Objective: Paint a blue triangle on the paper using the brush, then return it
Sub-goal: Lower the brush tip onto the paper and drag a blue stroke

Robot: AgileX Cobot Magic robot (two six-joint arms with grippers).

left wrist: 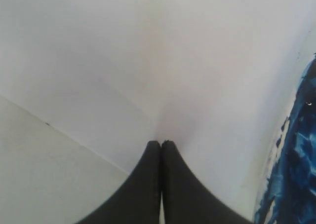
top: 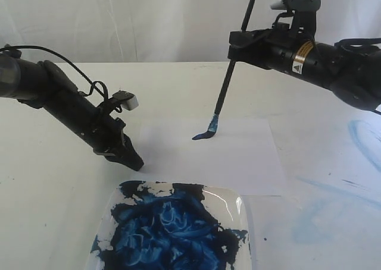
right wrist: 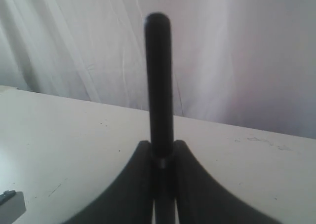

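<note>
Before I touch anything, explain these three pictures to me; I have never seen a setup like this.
The wide picture shows two black robot arms over a white table. The other two come from cameras on each arm's wrist. On the table lie a sheet of paper and a paint tray full of blue paint. The right gripper has its jaws clamped on a brush, whose blue tip touches the paper. The left gripper, jaws shut and empty, presses on the paper's edge.
</note>
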